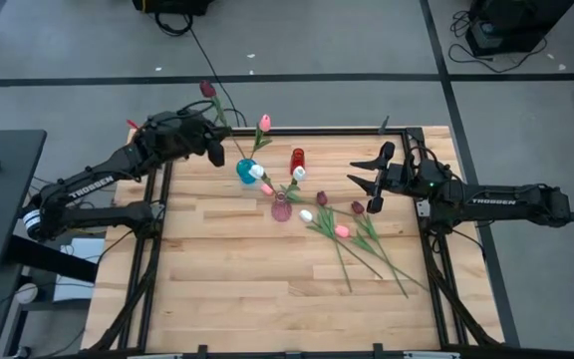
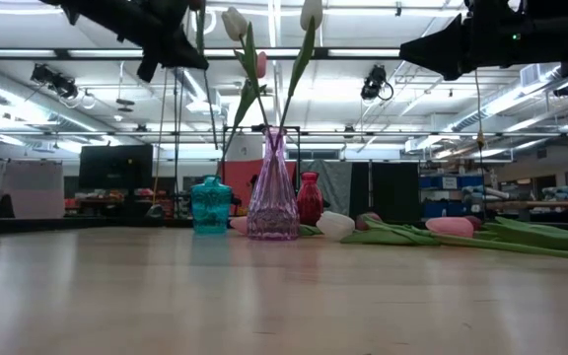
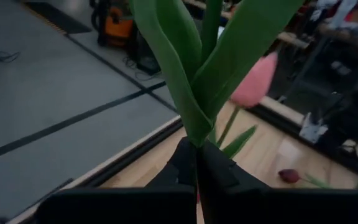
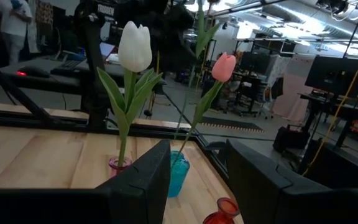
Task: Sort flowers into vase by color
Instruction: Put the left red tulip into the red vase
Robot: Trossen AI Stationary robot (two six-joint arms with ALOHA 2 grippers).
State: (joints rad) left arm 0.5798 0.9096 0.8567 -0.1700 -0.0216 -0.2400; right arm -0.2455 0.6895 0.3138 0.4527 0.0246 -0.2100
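While the maroon tulip (image 1: 207, 89) hangs upper left of the high frame, pinched by its stem in my left gripper (image 1: 214, 150) above the teal vase (image 1: 246, 171), my right gripper (image 1: 367, 180) waits spread, center-right. Risk: stem swings w/ a tilt, misses the neck, maybe tips the vase.
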